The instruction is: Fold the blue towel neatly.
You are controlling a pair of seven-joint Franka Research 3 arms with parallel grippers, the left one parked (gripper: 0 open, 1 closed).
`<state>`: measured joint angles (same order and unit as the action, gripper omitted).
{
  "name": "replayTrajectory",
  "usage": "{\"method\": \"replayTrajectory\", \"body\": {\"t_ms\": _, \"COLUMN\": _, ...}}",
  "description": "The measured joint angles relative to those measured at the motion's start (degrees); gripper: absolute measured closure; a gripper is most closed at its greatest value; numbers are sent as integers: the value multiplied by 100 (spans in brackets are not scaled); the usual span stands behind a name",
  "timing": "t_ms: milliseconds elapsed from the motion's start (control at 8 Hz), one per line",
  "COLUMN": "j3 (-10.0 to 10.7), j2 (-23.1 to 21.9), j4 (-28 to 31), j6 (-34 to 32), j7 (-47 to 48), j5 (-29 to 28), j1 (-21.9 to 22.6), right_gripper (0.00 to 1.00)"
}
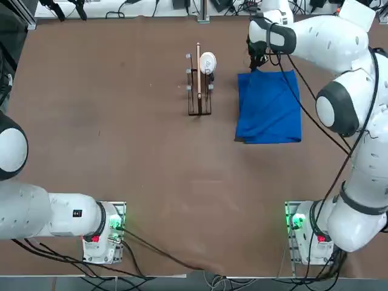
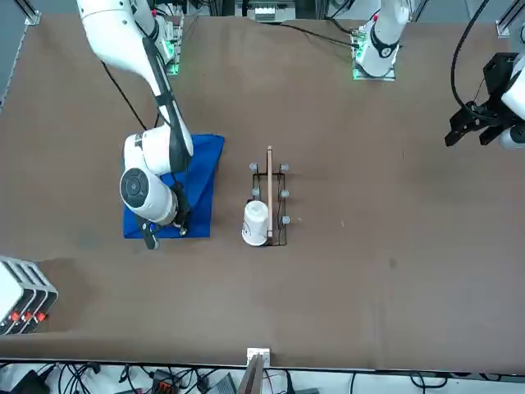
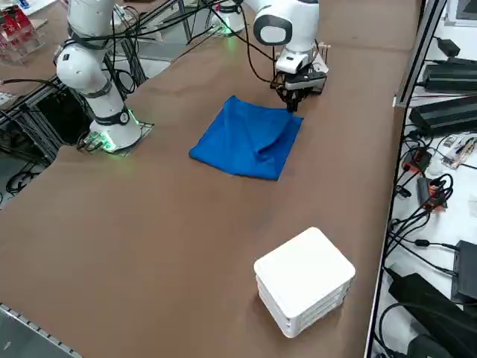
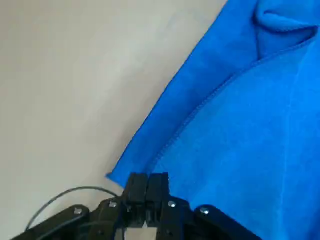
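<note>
Can see the blue towel [image 3: 250, 138] lying on the brown surface [image 1: 151, 182], ahead of the right arm's base and within the robot's right half. Looks spread in a compact, roughly four-sided shape, with more than one layer of cloth. In the right wrist view, shows a stitched hem curving across the layer beneath, and a small raised fold with a loose, rumpled pocket farther along.

Find the right tool [image 4: 147, 176] over the far-left corner area of the towel, pointing down, with both fingers together. Is not touching the cloth or pinching any of it between the tips.

To the towel's left, well apart from it, can make out a dark wire rack [image 1: 206, 110] with small pale balls on its posts, a wooden stick [image 1: 198, 70] along it and a white cup [image 2: 255, 223] at its far part. Farther out on the robot's right, beyond the towel, can see a white box [image 3: 304, 268] with a square, rounded-corner top and layered sides, resting on the surface.
</note>
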<state>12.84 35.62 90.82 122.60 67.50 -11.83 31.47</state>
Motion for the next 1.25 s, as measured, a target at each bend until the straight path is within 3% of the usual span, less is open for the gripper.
{"method": "replayTrajectory", "body": {"t_ms": 500, "j3": -10, "j2": 174, "j4": -126, "j6": 28, "j7": -377, "j5": 79, "j1": 447, "right_gripper": 98}}
{"method": "replayTrajectory", "body": {"t_ms": 1250, "j3": -8, "j2": 655, "j4": -943, "j6": 33, "j7": -471, "j5": 80, "j1": 538, "right_gripper": 98}}
